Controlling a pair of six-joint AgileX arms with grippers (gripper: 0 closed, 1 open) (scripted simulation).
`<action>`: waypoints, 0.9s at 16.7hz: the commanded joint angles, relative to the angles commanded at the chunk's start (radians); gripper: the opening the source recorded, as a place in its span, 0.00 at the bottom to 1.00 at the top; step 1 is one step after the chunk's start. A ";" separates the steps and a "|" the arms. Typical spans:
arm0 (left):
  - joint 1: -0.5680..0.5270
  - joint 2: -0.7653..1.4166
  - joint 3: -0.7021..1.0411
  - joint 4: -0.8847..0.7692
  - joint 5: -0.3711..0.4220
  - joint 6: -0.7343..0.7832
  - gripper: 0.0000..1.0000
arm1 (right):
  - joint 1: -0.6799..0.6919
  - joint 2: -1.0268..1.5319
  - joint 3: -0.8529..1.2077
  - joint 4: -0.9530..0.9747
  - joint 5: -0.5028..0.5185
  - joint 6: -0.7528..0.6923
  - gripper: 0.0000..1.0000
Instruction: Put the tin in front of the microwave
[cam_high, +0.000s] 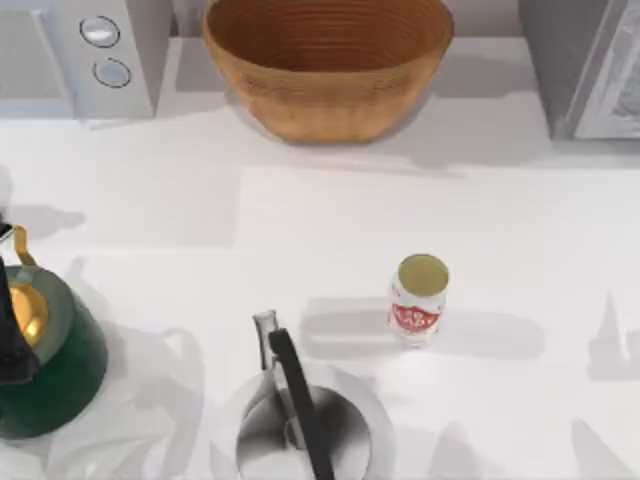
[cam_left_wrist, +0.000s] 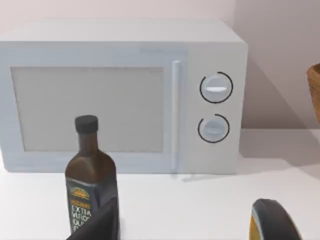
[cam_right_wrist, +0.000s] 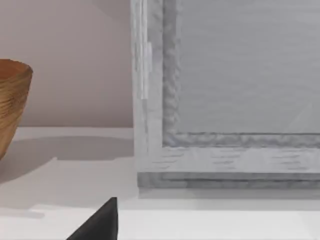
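White table (cam_high: 300, 210): 1 tin (cam_high: 417, 300) upright, 1 microwave (cam_high: 85, 55), 2 dials; finger state unclear.

White-labelled tin (cam_high: 418, 300) with red emblem, gold top; grey-white microwave (cam_high: 85, 55); tan basket (cam_high: 328, 65).

Dark glass oil bottle with black cap (cam_left_wrist: 91, 186), standing before the light grey-white microwave (cam_left_wrist: 125, 95): label carries a gold emblem and white lettering, "EXTRA" legible, next line roughly "VIRGIN", lower lines cut off.

Small cylindrical tin with dull gold top (cam_high: 418, 298): white label, red emblem with white lettering, too small to read.

Microwave's two round dials: no readable markings.
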 joint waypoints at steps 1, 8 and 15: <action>0.000 0.000 0.000 0.000 0.000 0.000 1.00 | 0.000 0.000 0.000 0.000 0.000 0.000 1.00; -0.108 0.217 0.214 -0.159 0.009 0.000 1.00 | 0.000 0.000 0.000 0.000 0.000 0.000 1.00; -0.347 0.910 0.898 -0.595 -0.007 -0.012 1.00 | 0.000 0.000 0.000 0.000 0.000 0.000 1.00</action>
